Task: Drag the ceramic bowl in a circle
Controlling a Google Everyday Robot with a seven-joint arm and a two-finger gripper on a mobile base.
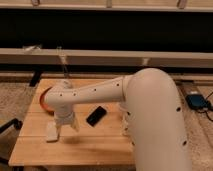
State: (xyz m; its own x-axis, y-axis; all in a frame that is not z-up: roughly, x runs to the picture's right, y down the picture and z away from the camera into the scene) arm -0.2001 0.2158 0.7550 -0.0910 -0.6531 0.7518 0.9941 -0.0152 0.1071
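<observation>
The ceramic bowl (44,100) is an orange round bowl at the left side of the wooden table (100,145); only its left rim shows, the rest is hidden behind my white arm (95,94). My gripper (64,121) hangs below the wrist, just right of and in front of the bowl, close above the table. A flat black phone (96,115) lies to the right of the gripper. A small pale block (51,131) lies just left of and below the gripper.
The table's left edge is close to the bowl. A low wall and dark railing run behind the table. A blue device (196,101) with a cable lies on the carpet at right. A dark chair leg (10,127) stands at left.
</observation>
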